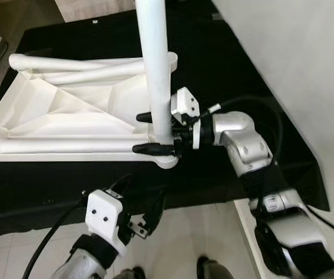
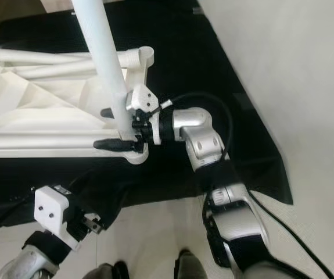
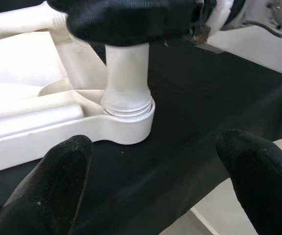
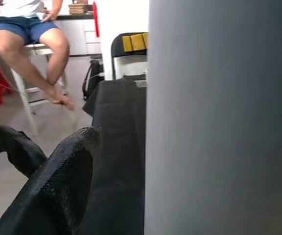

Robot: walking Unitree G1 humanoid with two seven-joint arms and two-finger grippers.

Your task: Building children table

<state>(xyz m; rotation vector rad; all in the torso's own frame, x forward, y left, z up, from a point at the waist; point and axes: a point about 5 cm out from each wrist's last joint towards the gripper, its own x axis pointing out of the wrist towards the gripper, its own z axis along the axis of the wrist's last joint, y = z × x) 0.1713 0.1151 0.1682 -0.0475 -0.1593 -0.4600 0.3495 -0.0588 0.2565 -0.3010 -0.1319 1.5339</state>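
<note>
My left gripper (image 1: 149, 218) hangs spread and empty, short of the upturned tabletop (image 1: 68, 110). My right gripper (image 1: 155, 133) is open around the white leg (image 1: 155, 70) standing in the near corner socket (image 3: 128, 125); other corners look legless, so I judge most remains. Black cloth (image 1: 230, 75) underneath; a person sits on a stool (image 4: 30, 54) beyond.
</note>
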